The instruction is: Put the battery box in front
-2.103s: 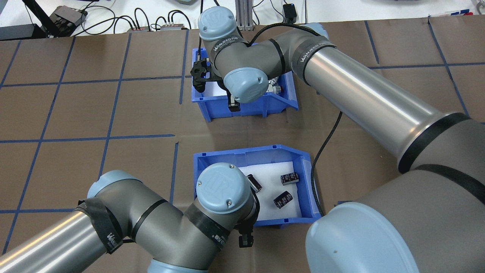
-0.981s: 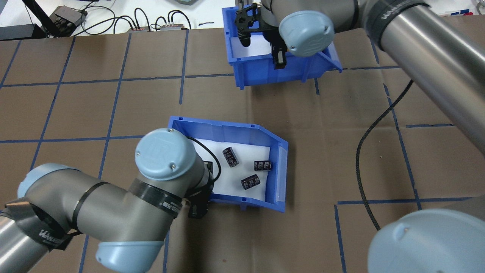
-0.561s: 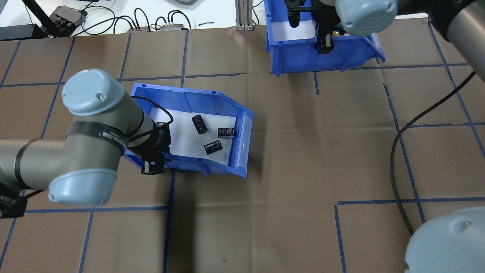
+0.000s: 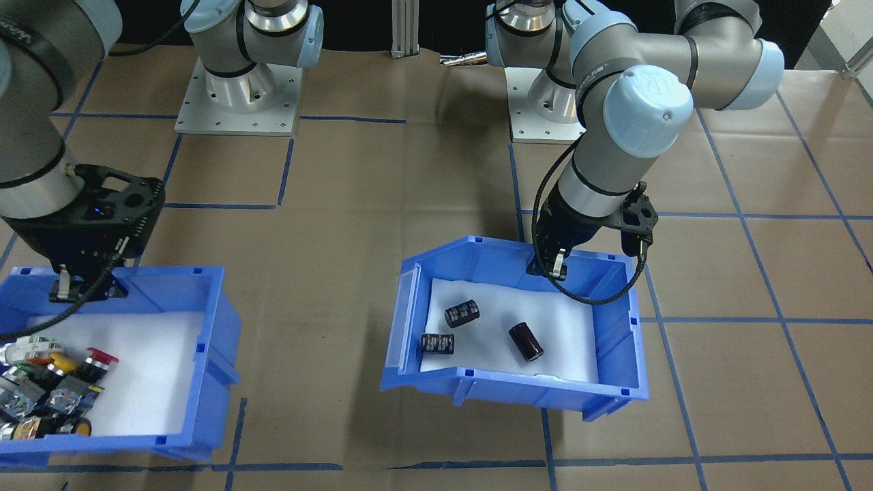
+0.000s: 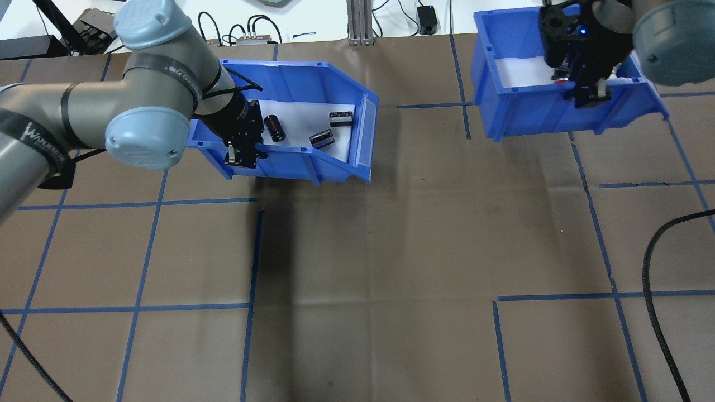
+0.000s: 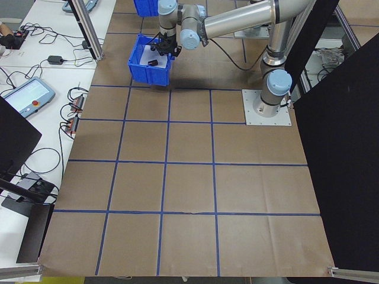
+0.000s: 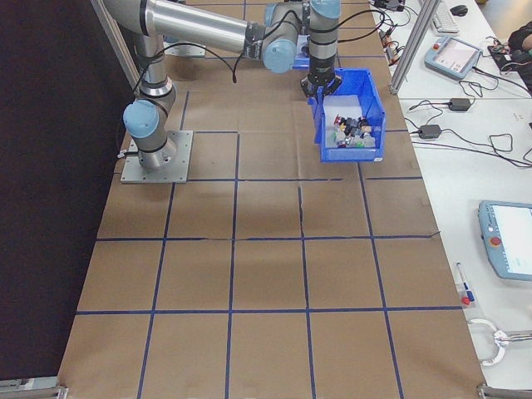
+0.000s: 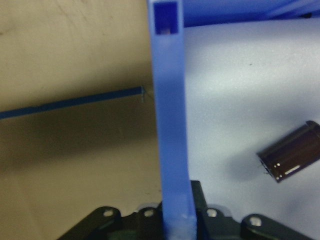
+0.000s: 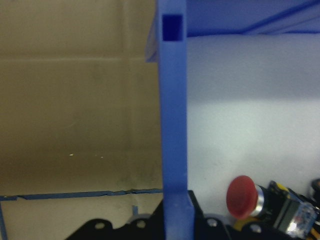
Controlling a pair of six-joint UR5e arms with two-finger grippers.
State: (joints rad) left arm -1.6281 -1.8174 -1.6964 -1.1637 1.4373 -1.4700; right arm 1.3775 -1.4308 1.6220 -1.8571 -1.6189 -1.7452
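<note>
The battery box [image 5: 313, 163], a blue bin with white foam and three dark cylinders [image 5: 274, 128], hangs tilted above the far left of the table, its shadow on the paper below. My left gripper [image 5: 243, 153] is shut on its near side wall [image 8: 170, 125], seen also in the front view, where the left gripper [image 4: 556, 266] pinches the battery box [image 4: 511, 392] at the rim. One cylinder [image 8: 292, 160] lies on the foam beside the wall. My right gripper [image 5: 586, 92] is shut on the wall of the switch bin [image 5: 530, 117] at the far right.
The switch bin [image 4: 204, 341] holds several coloured push-buttons [image 4: 48, 395], one red button [image 9: 242, 195] close to the gripped wall. Cables, boxes and an aluminium post [image 5: 357, 22] line the far edge. A black cable [image 5: 656, 279] loops at the right.
My left arm has carried the battery box from the near middle to the far left. My right arm has carried the switch bin from the far middle to the far right corner.
</note>
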